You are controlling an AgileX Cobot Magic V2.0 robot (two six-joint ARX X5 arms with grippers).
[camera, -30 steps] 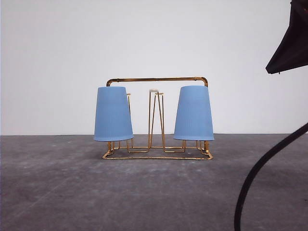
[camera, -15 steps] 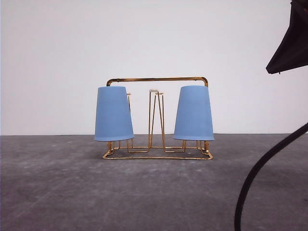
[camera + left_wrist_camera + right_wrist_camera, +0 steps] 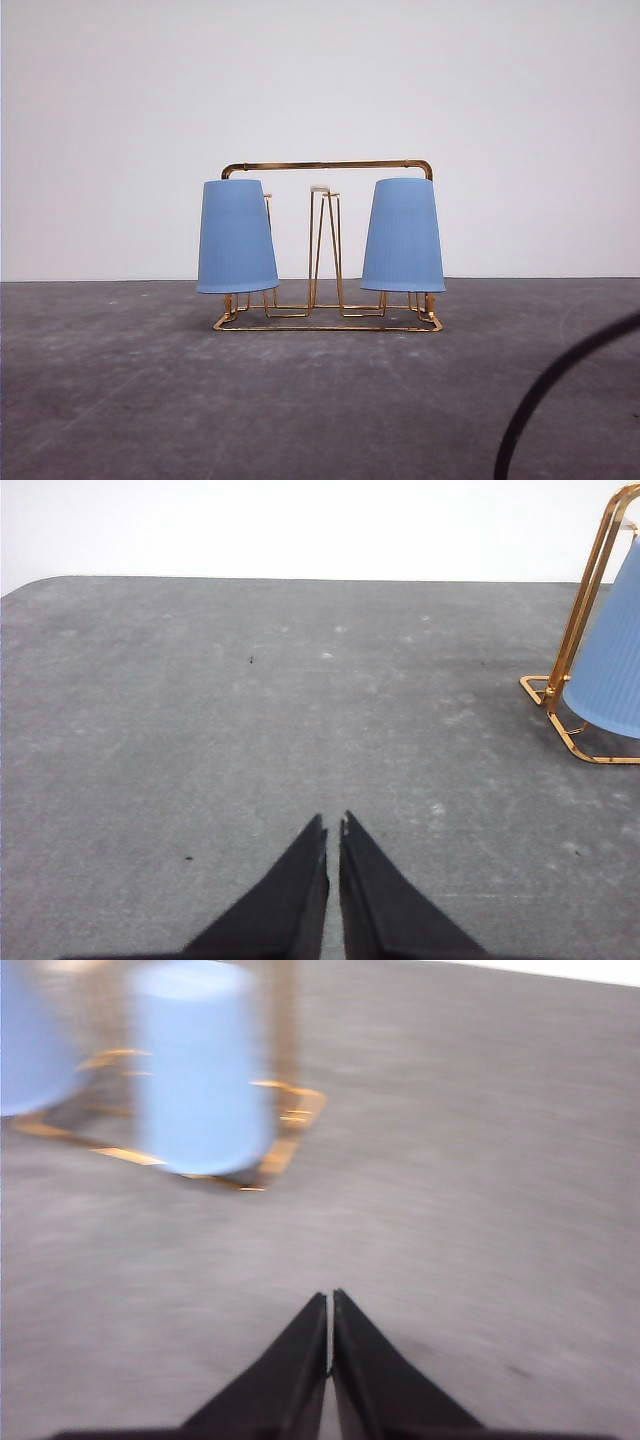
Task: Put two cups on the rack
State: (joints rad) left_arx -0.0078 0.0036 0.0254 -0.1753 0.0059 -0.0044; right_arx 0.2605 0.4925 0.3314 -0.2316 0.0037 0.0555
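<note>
Right arm gone; cups (image 3: 237, 236) on rack (image 3: 327, 166)

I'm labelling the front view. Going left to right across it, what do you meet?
Left cup → bare middle prongs of the rack → right cup → black cable at the lower right.

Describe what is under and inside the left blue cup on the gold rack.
Under the left cup the rack shows short gold legs and its flat wire base on the grey table. Whatever prong stands inside is covered by the cup's wall.
</note>
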